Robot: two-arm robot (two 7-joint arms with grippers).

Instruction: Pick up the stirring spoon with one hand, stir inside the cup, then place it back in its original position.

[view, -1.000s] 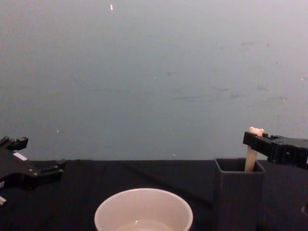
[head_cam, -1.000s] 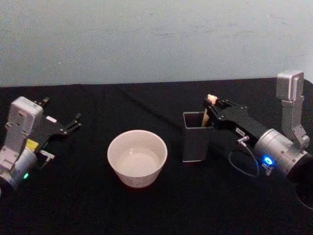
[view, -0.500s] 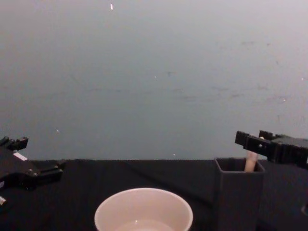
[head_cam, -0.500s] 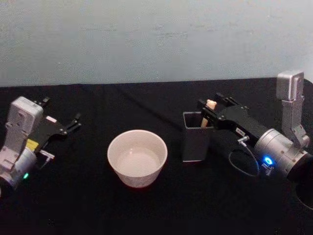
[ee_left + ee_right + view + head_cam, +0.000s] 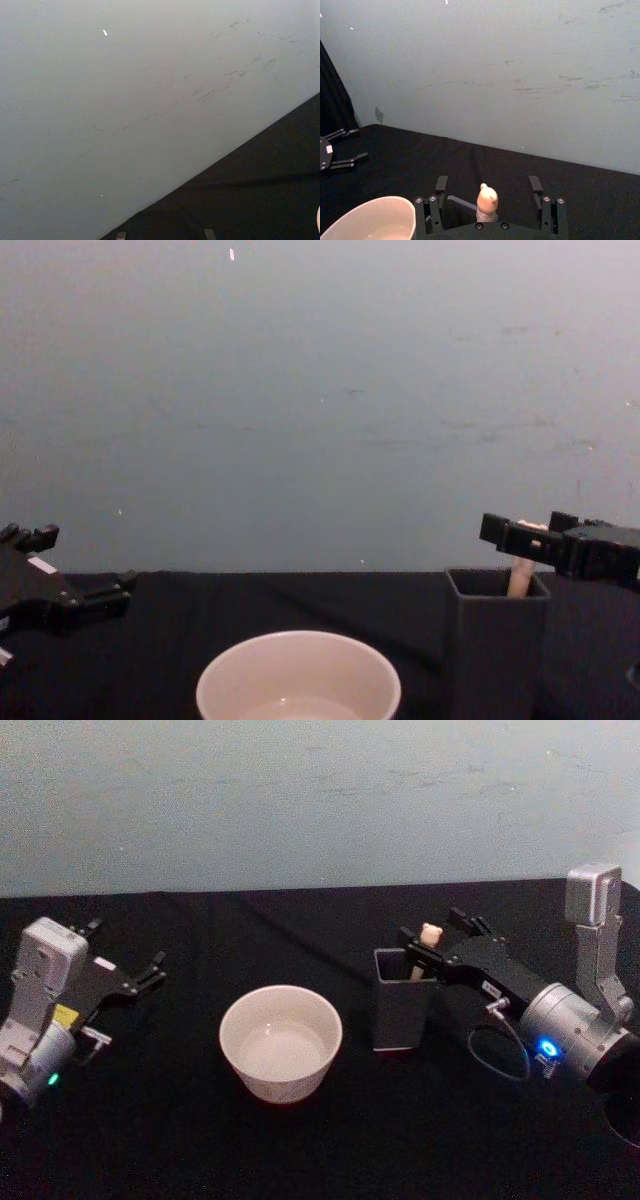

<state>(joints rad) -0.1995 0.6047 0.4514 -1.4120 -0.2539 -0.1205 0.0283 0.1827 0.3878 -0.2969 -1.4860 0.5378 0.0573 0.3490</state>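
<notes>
Jaws: right gripper stands spread, one finger on either side of the spoon's bear head, no longer pinching.
Cup: wide cream-white round cup sits on the black table, left of the holder.
Holder: dark grey square holder box keeps the spoon upright.
Spoon: cream-beige bear-topped stirring spoon rises vertically between the fingers.
Left gripper: parked well apart at the table's left side, fingers spread.

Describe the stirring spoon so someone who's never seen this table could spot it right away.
On the black table, look right of the wide cream cup to the dark grey square holder box. The stirring spoon stands upright inside it, between the open fingers of the right claw. It is the one slim cream stick topped with a tiny bear head poking above the box's rim.
</notes>
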